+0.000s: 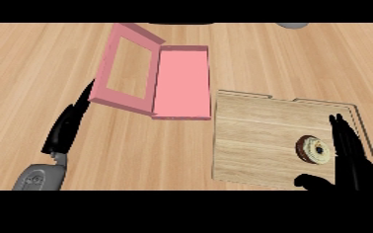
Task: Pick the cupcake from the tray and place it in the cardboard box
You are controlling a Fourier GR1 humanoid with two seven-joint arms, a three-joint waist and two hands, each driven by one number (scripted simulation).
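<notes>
A small cupcake (315,149) with brown wrapper and pale top lies on the wooden tray (255,138) at the right. My right hand (348,158) stands open just right of the cupcake, fingers straight and thumb spread below it, not holding it. The pink box (182,81) lies open in the upper middle, its windowed lid (125,69) folded out to the left. My left hand (67,126) rests open at the left, fingers pointing up toward the lid's lower corner.
Wooden counter all around. A grey object (293,25) and a dark edge (182,23) show at the top border. The tray's left half is bare wood.
</notes>
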